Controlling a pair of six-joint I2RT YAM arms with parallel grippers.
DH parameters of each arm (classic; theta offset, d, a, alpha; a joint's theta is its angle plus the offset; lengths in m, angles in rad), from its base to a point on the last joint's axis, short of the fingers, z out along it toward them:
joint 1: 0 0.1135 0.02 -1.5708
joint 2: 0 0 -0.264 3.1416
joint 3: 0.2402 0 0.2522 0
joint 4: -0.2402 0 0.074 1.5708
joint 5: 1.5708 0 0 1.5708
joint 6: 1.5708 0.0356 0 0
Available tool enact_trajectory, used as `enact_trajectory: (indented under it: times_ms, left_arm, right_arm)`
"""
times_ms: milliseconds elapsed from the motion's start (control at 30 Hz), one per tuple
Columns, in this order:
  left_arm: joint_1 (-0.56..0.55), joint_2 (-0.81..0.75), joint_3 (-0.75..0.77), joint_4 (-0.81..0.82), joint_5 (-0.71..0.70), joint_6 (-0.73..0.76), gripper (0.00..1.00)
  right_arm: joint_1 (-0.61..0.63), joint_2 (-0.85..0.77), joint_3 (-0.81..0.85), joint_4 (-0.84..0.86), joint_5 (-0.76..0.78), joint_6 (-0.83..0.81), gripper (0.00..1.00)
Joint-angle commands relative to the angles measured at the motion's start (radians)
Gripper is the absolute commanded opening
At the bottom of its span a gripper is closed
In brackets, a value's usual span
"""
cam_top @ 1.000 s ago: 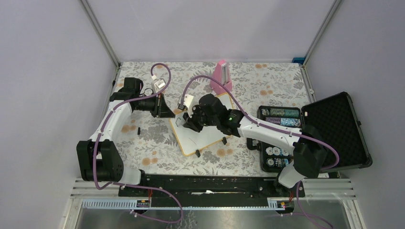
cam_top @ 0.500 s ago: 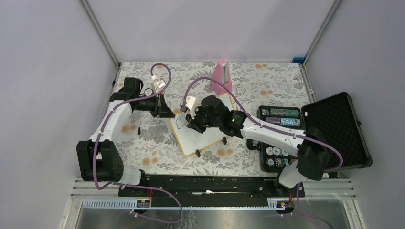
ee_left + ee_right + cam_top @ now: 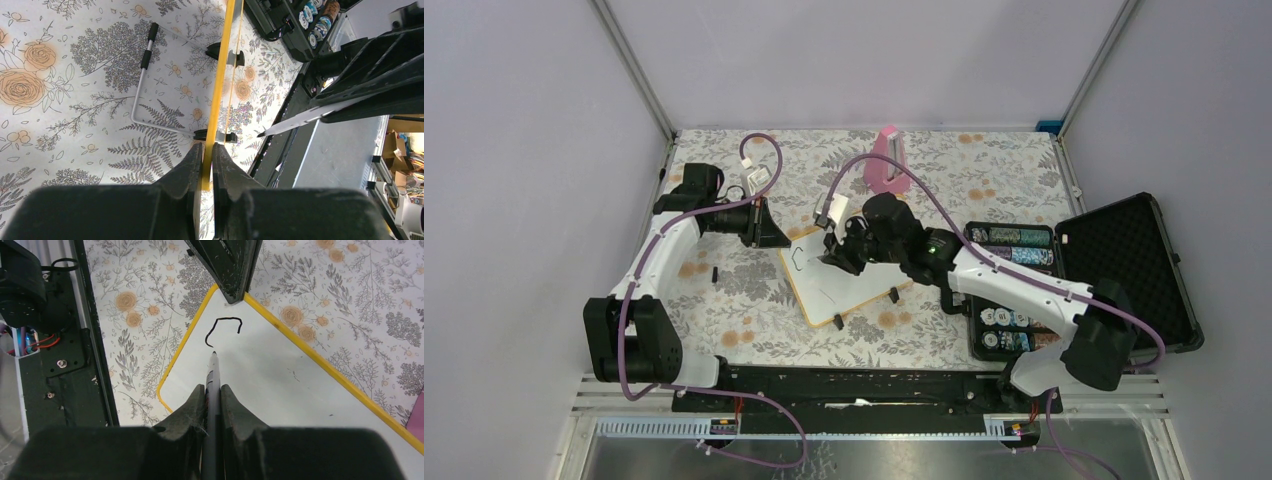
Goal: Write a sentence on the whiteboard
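The whiteboard (image 3: 842, 292), white with a yellow-orange rim, lies tilted on the flowered table. My left gripper (image 3: 776, 240) is shut on its far left corner; the left wrist view shows the jaws (image 3: 208, 146) pinching the rim (image 3: 220, 75) edge-on. My right gripper (image 3: 839, 255) is shut on a black marker (image 3: 213, 377), whose tip sits just below a single black curved stroke (image 3: 222, 326) near that corner. Whether the tip touches the board (image 3: 280, 375) I cannot tell. No words of the sentence show, only this stroke (image 3: 798, 254).
A pink object (image 3: 887, 160) stands behind the board. An open black case (image 3: 1124, 265) with poker chips lies at the right. A small black item (image 3: 714, 272) lies left of the board. The board's wire stand (image 3: 142, 75) shows underneath it.
My right gripper has moved slightly up and rightward over the board with the marker. The left arm has not moved.
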Motion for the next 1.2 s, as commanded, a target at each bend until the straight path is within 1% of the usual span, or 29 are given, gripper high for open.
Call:
enact_trajectory:
  times_ms: [0,500,1167]
  left_arm:
    - [0.004,-0.026,-0.004,0.023,-0.021,0.020,0.00]
    - [0.004,-0.033,-0.008,0.023,-0.020,0.022,0.00]
    - [0.004,-0.032,-0.009,0.023,-0.014,0.024,0.00]
  right_arm:
    - [-0.029,-0.048,-0.017,0.000,-0.041,-0.011,0.00]
    - [-0.033,-0.001,-0.002,0.027,-0.036,-0.005,0.00]
    - [-0.033,0.058,0.049,0.043,0.018,-0.002,0.00]
